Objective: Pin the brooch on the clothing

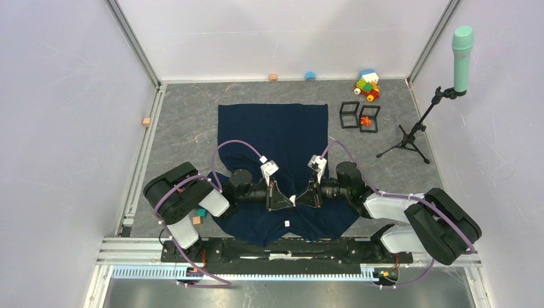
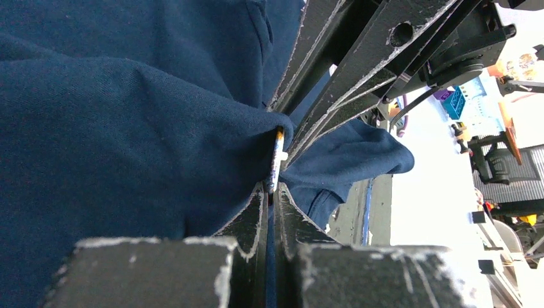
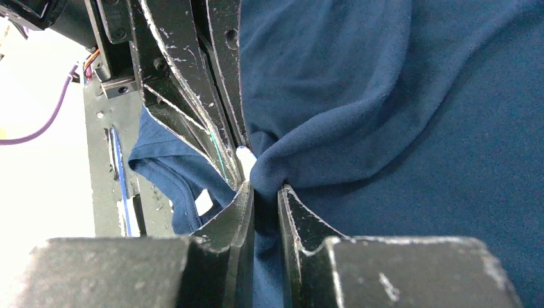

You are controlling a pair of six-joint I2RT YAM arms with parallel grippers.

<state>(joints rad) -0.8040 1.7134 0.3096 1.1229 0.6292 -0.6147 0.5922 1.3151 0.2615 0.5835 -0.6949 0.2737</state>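
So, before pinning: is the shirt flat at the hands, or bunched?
Bunched. The shirt is gathered into a fold pinched in the right hand; the left hand holds the brooch against it.

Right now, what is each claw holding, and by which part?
The left claw pinches the brooch edge-on by its near end; the right claw grips a bunched fold of the clothing.

Of the brooch (image 2: 276,160) only a thin edge shows at the tips of the left pincer (image 2: 269,196), so its face and its pin are hidden. The fold of the clothing (image 3: 385,128) is lost from sight inside the right pincer (image 3: 265,192), and both wrist views cut the cloth off at their edges. From above, a white speck (image 1: 287,223) on the cloth is too small to name.
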